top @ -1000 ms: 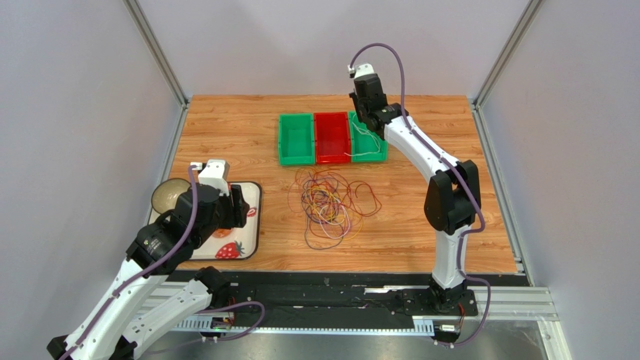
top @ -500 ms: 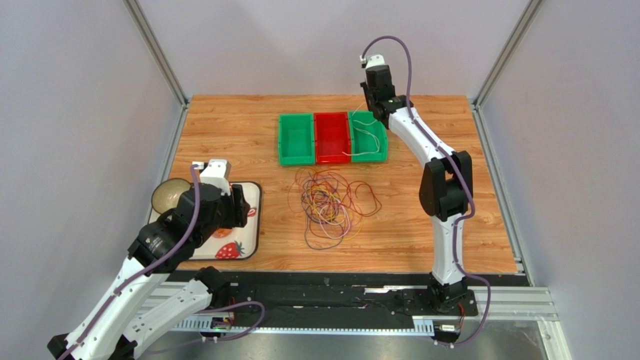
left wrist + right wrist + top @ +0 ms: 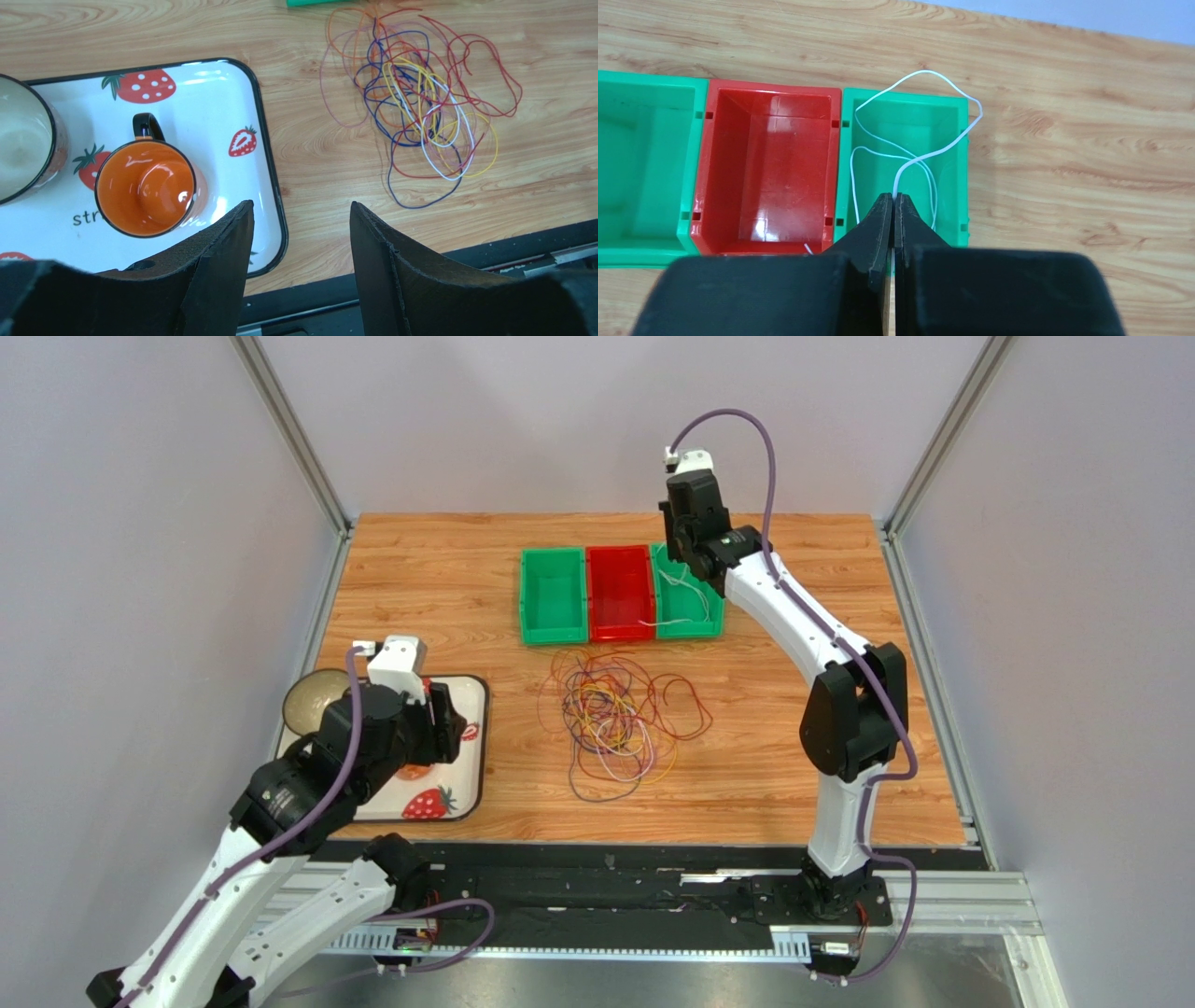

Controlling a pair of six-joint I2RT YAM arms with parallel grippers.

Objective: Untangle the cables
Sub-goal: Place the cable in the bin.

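While most of the cables [image 3: 613, 721] lie in one loose tangle on the wooden tabletop [image 3: 421, 574], just in front of the three bins, one white cable [image 3: 917, 150] is apart from them, pinched at the tip of the right tool [image 3: 893, 203], whose fingers are pressed together on it. From that pinch the white cable loops through the air and back down into the right green bin [image 3: 906, 98]; a short white end also shows at the near edge of the red bin [image 3: 770, 168] beside it. The left green bin [image 3: 640, 154] sits on the red bin's other side, all three touching in a row. In the tangle, red, dark purple, yellow, orange and white strands cross one another, with the red loops spread widest. Well to the left, the left tool [image 3: 298, 206] hangs above the near edge of the tabletop with its fingers spread wide and nothing between them. Below it is a white strawberry-print tray [image 3: 210, 91] carrying an orange mug [image 3: 145, 189] and, at the far left, a pale bowl [image 3: 21, 147].
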